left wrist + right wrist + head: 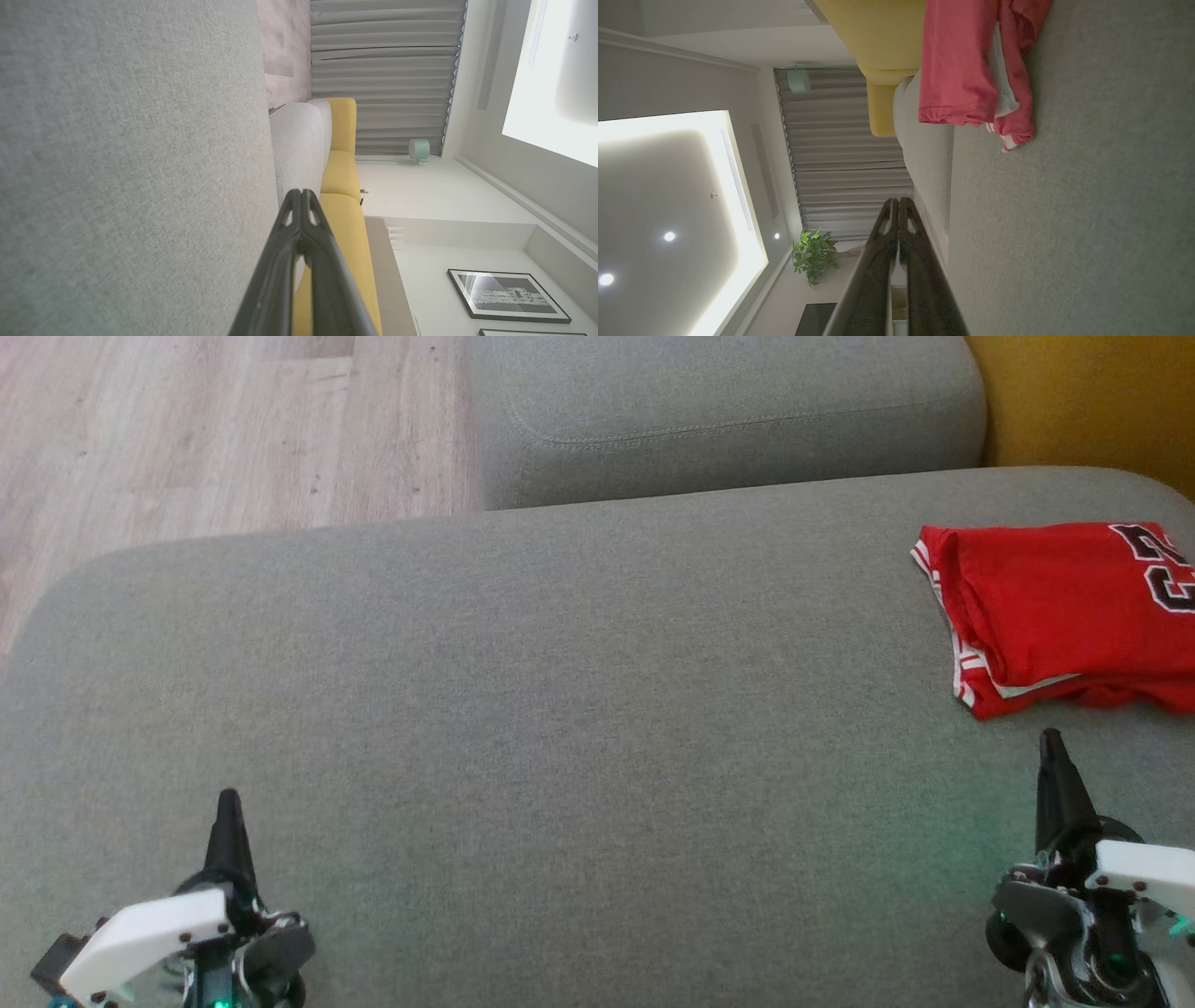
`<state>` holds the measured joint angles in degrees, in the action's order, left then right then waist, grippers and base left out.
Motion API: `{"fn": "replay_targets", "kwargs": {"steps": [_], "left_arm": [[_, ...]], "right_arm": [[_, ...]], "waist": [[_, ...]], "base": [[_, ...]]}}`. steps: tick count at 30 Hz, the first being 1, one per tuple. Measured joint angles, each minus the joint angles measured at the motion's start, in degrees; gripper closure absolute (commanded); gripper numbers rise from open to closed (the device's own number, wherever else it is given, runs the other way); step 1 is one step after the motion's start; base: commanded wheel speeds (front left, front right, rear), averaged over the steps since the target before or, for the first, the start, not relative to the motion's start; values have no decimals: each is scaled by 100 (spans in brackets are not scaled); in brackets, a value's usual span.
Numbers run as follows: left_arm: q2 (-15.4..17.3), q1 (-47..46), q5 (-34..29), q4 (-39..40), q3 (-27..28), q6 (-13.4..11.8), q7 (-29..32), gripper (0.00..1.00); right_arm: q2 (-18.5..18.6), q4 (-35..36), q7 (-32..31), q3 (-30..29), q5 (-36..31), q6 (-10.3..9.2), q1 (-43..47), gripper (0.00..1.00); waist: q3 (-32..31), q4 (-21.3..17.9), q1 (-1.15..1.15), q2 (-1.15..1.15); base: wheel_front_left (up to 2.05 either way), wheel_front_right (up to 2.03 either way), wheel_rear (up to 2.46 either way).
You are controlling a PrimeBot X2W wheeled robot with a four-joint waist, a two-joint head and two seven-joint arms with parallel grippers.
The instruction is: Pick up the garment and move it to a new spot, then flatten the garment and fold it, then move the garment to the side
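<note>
Head view, left to right. Wood floor (187,429) at 10 o'clock. My left gripper (229,803) sits at 7 o'clock over the grey sofa seat (560,709), fingers pressed together with nothing between them. A second grey cushion (728,420) is at 12 o'clock. The red garment (1055,607) lies folded on the seat at 2 o'clock, with white-striped trim along its left edge and dark lettering at its far right, cut off by the frame edge. My right gripper (1052,747) is at 4 o'clock, jaws closed and empty, tip near the garment's front edge but apart from it. Yellow cushion (1074,401) at 1 o'clock.
</note>
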<state>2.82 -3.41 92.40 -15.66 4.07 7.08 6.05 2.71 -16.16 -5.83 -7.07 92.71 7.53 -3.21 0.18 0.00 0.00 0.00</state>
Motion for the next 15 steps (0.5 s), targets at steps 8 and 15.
{"fn": "replay_targets", "kwargs": {"steps": [8,15], "left_arm": [[-1,0,0,0,3,0,0,100],[-3,0,0,0,5,0,0,100]], "right_arm": [[-1,0,0,-12,0,0,0,100],[-1,0,0,-21,-1,0,0,100]], "waist": [[0,0,0,0],[0,0,0,0]], "base": [[0,0,0],[0,0,0]]}}
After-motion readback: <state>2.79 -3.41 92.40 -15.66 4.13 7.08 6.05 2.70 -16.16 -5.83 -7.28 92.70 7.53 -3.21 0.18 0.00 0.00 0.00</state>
